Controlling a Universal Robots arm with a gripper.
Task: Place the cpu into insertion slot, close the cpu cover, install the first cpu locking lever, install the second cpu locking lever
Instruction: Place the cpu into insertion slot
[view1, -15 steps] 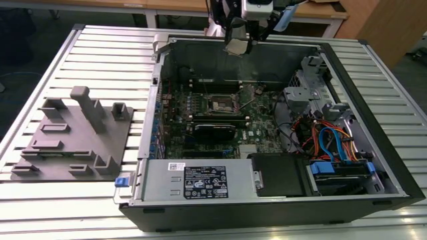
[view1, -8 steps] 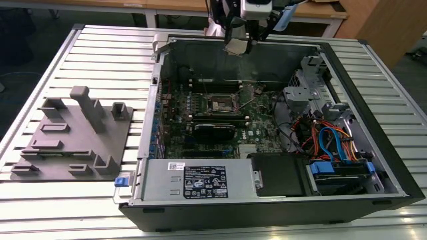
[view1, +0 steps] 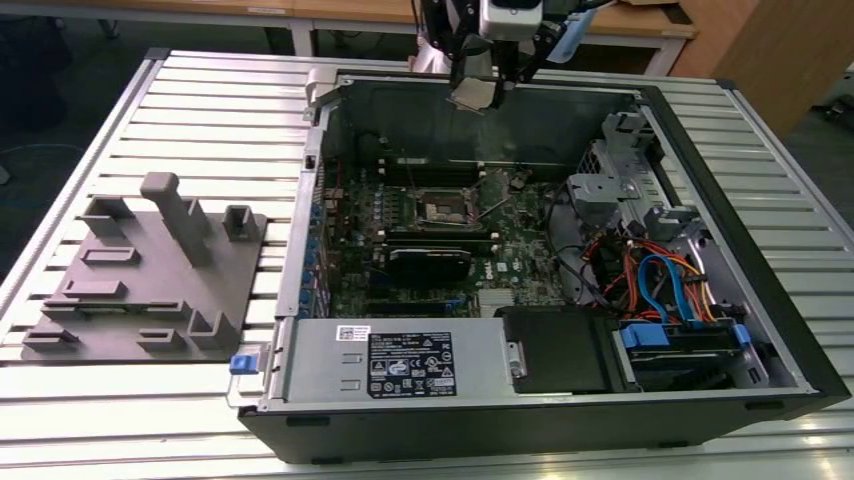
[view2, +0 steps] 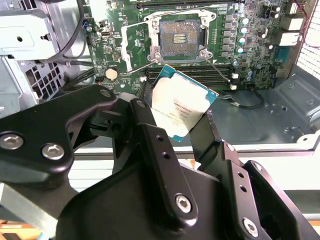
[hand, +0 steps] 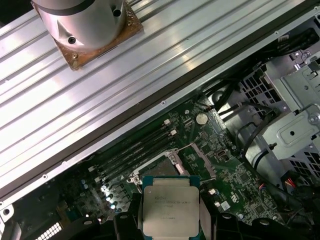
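Gripper (view2: 176, 131): I clench the cpu (view2: 184, 106) by two opposite edges.
cpu: tilted, well above the insertion slot (view2: 180, 36).
cpu cover (view2: 131, 47): open, just beside the insertion slot.

First wrist view: cpu (hand: 170, 209) lower edge cut off by the picture edge; insertion slot (hand: 157, 169) mostly hidden behind it. Second wrist view: cpu (view2: 182, 102) lower corner tucked behind gripper fingers (view2: 150, 145). Exterior view: arm (view1: 501, 20) cut off at top; insertion slot (view1: 445, 208) contacts too small, probably bare.
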